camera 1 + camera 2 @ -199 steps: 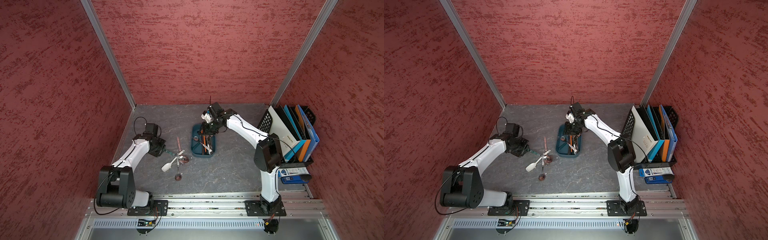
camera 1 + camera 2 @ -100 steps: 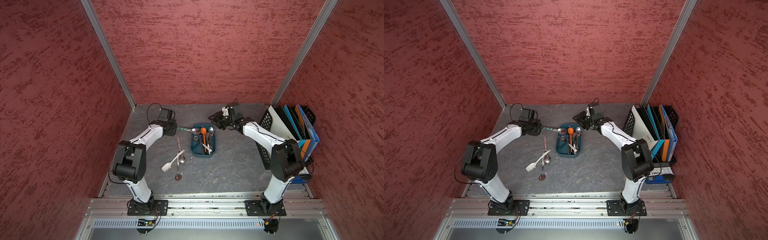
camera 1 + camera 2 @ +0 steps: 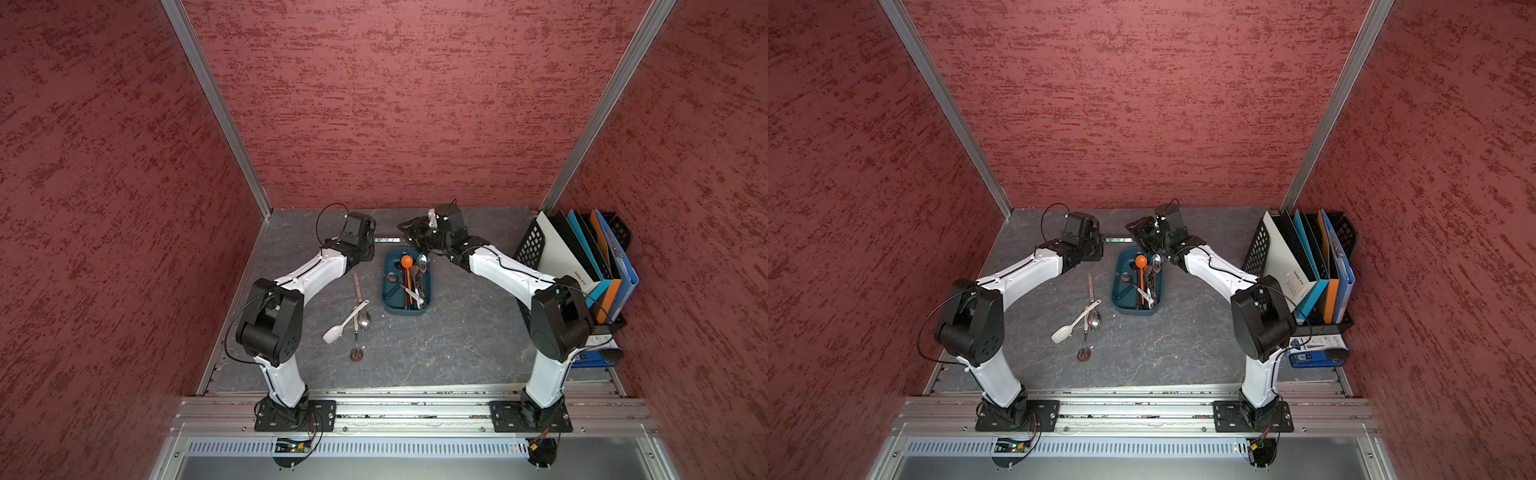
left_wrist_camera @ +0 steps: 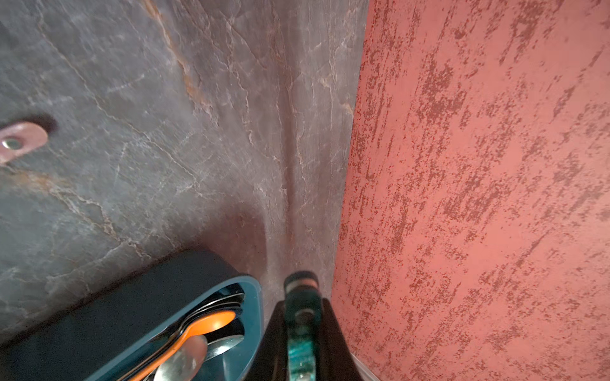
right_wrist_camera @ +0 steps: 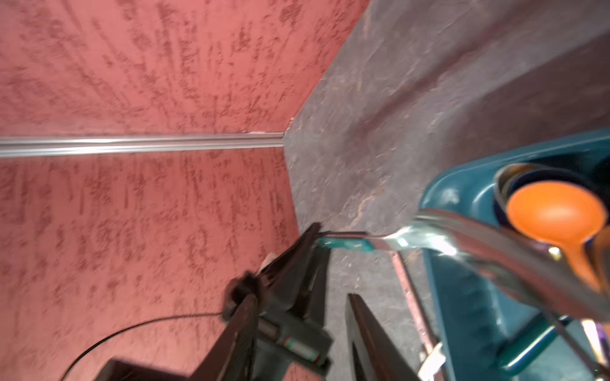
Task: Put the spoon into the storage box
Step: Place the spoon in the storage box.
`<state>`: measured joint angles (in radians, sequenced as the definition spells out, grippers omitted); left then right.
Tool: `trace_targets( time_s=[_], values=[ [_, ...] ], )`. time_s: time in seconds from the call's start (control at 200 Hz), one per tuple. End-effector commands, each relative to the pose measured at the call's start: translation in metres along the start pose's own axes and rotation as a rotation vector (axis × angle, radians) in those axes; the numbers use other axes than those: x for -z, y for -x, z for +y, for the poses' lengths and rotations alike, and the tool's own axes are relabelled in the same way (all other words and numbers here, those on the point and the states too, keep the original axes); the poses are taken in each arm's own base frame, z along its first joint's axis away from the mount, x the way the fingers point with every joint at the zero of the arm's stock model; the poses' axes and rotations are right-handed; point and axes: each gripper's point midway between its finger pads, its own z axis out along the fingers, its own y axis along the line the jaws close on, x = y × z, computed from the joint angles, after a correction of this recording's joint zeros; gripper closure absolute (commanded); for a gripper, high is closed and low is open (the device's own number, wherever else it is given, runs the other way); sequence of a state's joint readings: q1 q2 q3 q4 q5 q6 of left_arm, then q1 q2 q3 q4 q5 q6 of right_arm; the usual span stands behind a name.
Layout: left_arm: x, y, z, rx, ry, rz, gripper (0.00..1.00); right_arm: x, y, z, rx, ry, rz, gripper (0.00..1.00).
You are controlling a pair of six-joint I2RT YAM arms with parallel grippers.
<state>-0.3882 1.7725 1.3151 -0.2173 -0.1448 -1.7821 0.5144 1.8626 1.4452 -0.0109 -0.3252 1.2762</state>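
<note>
While left gripper [image 4: 302,308] pinches the teal-handled steel spoon [image 5: 389,242] at the glossy, rounded storage box [image 5: 462,194] rim, right gripper [image 3: 409,233] jaws stand parted, empty.

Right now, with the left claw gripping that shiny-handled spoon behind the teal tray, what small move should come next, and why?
Probably close the right gripper on the spoon to take it over, then let go with the left. The left gripper is shut on the handle, and the spoon is held crosswise just beyond the box's far rim, not yet inside.
</note>
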Motion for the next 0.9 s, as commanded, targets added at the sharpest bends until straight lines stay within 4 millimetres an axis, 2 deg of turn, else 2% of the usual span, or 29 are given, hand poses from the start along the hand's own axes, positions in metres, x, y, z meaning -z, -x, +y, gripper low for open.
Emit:
trace_targets(
  time_s=[0.0, 0.115, 0.21, 0.346, 0.571, 0.646, 0.802, 0.897],
  values=[
    [0.000, -0.010, -0.017, 0.047, -0.039, 0.008, 1.00, -0.008, 0.008, -0.009, 0.013, 0.008, -0.090, 0.55],
    [0.000, -0.013, -0.016, 0.059, -0.028, 0.022, 1.00, -0.014, 0.012, -0.019, 0.030, 0.015, -0.143, 0.55],
    [0.000, -0.017, -0.013, 0.056, -0.010, 0.040, 1.00, -0.019, 0.020, -0.009, 0.049, 0.098, -0.203, 0.55],
    [-0.001, -0.019, -0.004, 0.092, 0.011, 0.055, 1.00, -0.025, 0.025, 0.015, 0.131, 0.182, -0.246, 0.54],
    [-0.001, -0.023, -0.005, 0.098, 0.015, 0.075, 1.00, -0.044, 0.031, 0.004, 0.084, 0.184, -0.259, 0.59],
    [-0.002, -0.024, -0.003, 0.099, 0.022, 0.083, 1.00, -0.042, 0.037, 0.007, 0.075, 0.197, -0.291, 0.63],
    [-0.006, -0.030, 0.004, 0.095, 0.029, 0.117, 1.00, -0.041, 0.041, 0.018, 0.085, 0.220, -0.309, 0.81],
    [-0.009, -0.035, 0.006, 0.086, 0.039, 0.145, 0.99, -0.040, 0.044, 0.016, 0.086, 0.212, -0.325, 0.90]
  ],
)
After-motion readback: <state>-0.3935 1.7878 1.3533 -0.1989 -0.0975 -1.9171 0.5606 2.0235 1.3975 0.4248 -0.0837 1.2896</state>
